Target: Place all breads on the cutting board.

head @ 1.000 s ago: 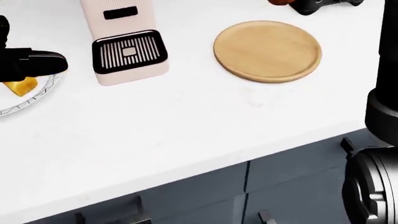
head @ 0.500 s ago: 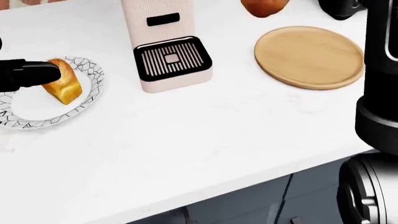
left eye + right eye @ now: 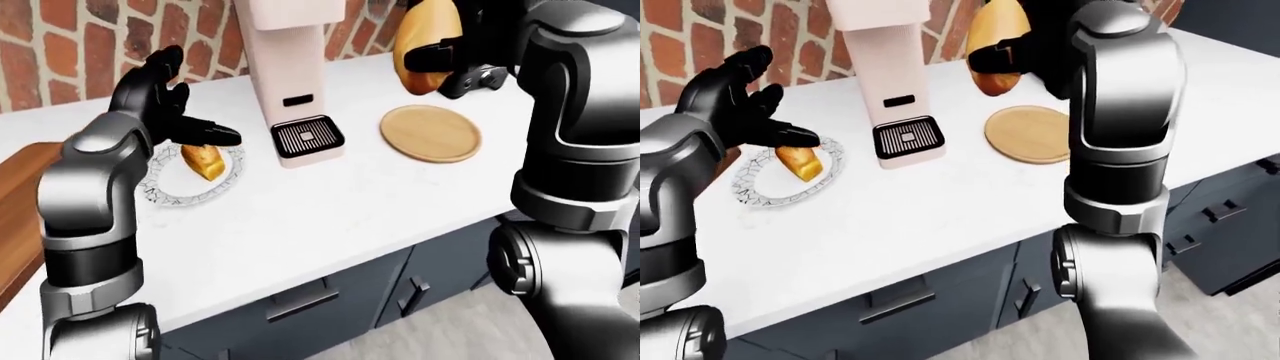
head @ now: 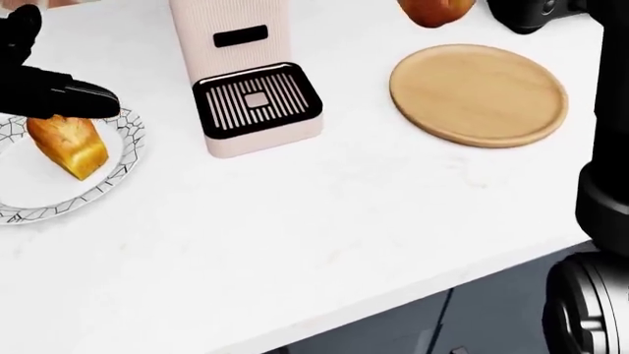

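A round wooden cutting board (image 4: 478,94) lies on the white counter, right of the coffee machine. A golden bread loaf (image 4: 67,144) lies on a patterned plate (image 4: 118,173) at the left. My left hand (image 3: 185,105) is open just above that loaf, fingers spread, not closed on it. My right hand (image 3: 448,60) is shut on a second bread loaf (image 3: 425,37). It holds the loaf upright in the air, above the top edge of the board. In the head view only the loaf's lower end (image 4: 434,11) shows.
A beige coffee machine (image 4: 245,74) stands between the plate and the board. A brick wall (image 3: 70,45) runs behind the counter. A brown wooden surface (image 3: 20,195) lies at the far left. Dark cabinets (image 3: 330,300) sit below the counter edge.
The camera has moved, so the whole picture shifted but the plate is still cut off at the left edge. My left hand now sits above the loaf's top end instead of across it.
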Robot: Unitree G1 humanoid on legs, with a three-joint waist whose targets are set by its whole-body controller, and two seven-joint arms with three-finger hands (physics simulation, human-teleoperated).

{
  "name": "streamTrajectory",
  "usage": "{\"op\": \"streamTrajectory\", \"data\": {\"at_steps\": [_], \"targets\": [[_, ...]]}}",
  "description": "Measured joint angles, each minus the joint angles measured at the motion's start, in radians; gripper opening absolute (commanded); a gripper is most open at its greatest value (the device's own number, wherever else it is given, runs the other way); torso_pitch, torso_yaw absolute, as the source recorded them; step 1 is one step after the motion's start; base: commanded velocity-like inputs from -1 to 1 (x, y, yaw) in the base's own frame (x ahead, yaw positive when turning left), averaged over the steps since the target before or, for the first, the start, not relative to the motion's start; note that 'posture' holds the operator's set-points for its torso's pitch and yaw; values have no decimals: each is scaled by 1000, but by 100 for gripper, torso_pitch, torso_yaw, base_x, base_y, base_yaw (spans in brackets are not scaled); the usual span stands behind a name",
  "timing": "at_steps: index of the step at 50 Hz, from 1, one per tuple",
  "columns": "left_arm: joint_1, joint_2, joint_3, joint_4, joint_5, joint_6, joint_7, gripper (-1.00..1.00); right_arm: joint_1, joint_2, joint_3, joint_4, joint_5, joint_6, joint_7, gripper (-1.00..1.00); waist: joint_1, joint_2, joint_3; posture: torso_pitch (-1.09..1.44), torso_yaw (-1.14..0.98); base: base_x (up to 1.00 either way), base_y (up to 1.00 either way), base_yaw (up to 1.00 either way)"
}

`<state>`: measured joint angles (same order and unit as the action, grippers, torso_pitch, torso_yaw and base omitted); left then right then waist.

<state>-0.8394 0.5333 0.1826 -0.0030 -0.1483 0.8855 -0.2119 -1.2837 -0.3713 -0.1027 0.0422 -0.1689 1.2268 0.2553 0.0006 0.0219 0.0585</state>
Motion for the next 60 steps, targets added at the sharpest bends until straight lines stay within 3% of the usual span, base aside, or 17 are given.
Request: {"op": "streamTrajectory", "data": {"at_steps": [11, 22, 40, 60], "targets": [[-2, 14, 22, 130, 165, -104, -142, 100, 32, 1, -7, -19, 4, -6, -4, -100, -1, -4, 0, 0, 0, 0, 0, 0], [-16, 19, 15, 279, 268, -215, -212, 100, 40, 6, -6, -20, 15, -11, -10, -100, 3, -8, -4, 0, 0, 0, 0, 0], [-164, -29, -38, 689, 410, -460, -213, 100, 99, -11, -23, -71, 39, -1, -16, -100, 7, -19, -12, 0, 0, 0, 0, 0], [-177, -26, -52, 786, 509, -535, -230, 100, 123, -9, -25, -109, 62, 18, -34, -100, 6, -20, -18, 0, 0, 0, 0, 0]]}}
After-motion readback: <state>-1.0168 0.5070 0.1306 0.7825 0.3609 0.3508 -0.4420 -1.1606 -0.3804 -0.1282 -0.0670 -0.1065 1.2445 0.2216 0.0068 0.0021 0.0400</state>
